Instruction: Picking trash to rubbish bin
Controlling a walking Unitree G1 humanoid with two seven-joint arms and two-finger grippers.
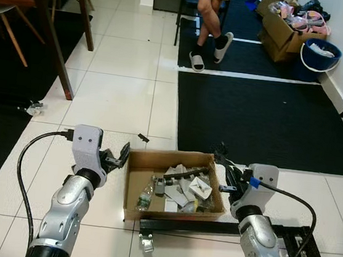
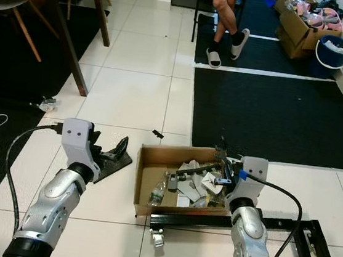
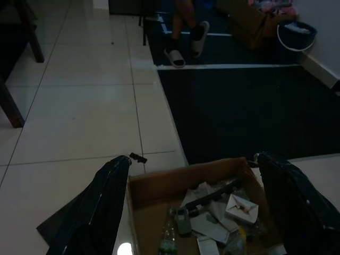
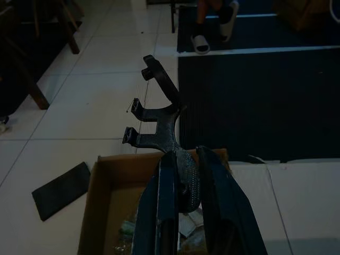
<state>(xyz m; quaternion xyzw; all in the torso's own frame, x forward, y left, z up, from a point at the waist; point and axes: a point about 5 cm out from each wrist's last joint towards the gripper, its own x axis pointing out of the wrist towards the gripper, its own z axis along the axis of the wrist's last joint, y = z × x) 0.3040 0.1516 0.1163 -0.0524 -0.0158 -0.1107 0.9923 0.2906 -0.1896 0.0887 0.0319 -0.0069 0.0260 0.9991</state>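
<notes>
So a cardboard box (image 1: pixel 135 186) full of trash is sat on the white tiled floor (image 1: pixel 119 98), right between the two arms. The right gripper (image 4: pixel 183 175) is held over the box's right edge, fingers clamped on a black plastic bracket piece (image 4: pixel 159 119) that sticks up and out past the fingertips. The left gripper (image 3: pixel 191 212) is parked at the box's left side with its fingers spread wide apart, nothing between them, and the box is seen through the gap. Inside the box, crumpled paper scraps (image 1: pixel 199 186), a small plastic bottle (image 1: pixel 145 197) and a dark bar-shaped piece (image 1: pixel 185 173) can be made out. A flat black piece (image 4: pixel 61 189) is lying on the tiles just left of the box. Further back, a person's legs in slippers (image 1: pixel 209 43) are seen on a dark mat (image 1: pixel 266 114).
</notes>
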